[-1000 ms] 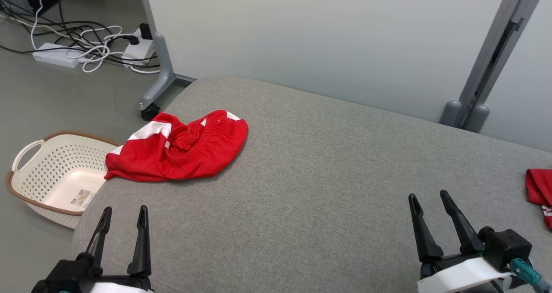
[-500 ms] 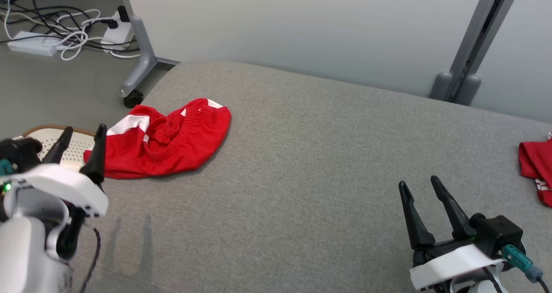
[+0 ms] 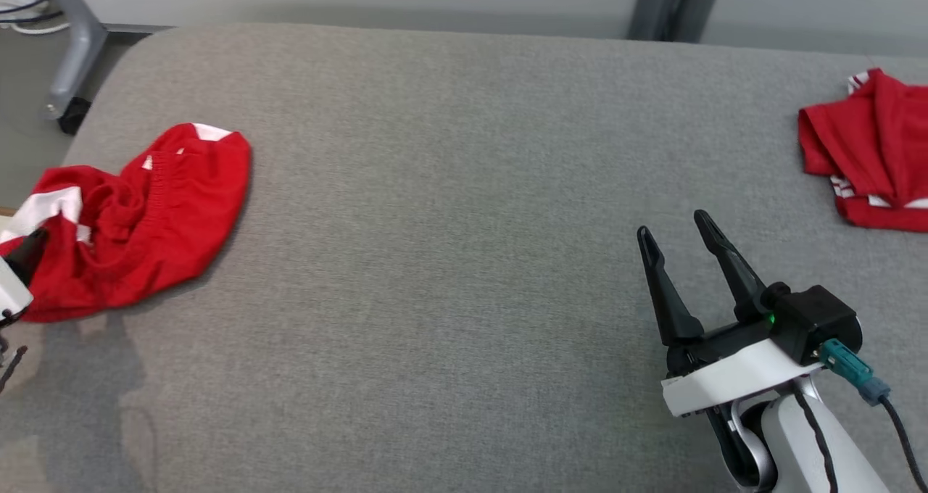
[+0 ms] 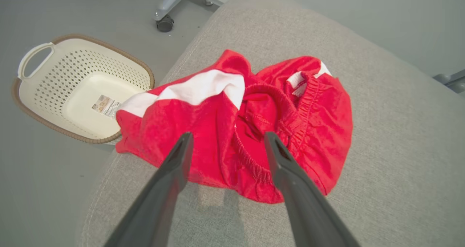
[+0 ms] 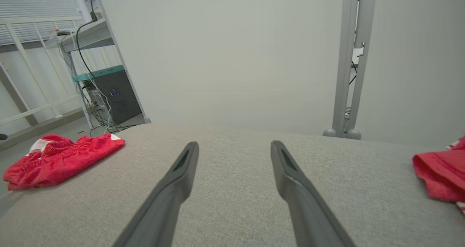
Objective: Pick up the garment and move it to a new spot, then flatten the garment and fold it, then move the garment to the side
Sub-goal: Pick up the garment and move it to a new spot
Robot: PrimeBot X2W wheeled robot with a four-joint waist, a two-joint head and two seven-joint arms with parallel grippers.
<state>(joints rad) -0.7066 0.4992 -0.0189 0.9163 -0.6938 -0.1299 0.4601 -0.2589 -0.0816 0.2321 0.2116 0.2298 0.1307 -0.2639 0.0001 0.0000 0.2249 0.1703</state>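
A crumpled red garment (image 3: 145,217) with white panels and an elastic waistband lies at the left end of the grey cushion (image 3: 449,261), one corner hanging over the edge. In the left wrist view my left gripper (image 4: 229,136) hovers open just above the garment (image 4: 254,130), its fingers straddling the bunched waistband, nothing held. My right gripper (image 3: 673,226) stands open over bare cushion at the lower right, far from the garment; its own view (image 5: 234,145) shows the garment (image 5: 58,160) at the far left.
A second red garment (image 3: 870,152) lies at the cushion's right end. A cream perforated basket (image 4: 43,76) sits on the floor beside the cushion's left edge. A grey wheeled stand leg (image 3: 72,65) and a grey post (image 3: 674,0) flank the back.
The head camera has tipped down and swung right. My left arm has come down from the near edge and moved over the red garment. Both grippers stay open.
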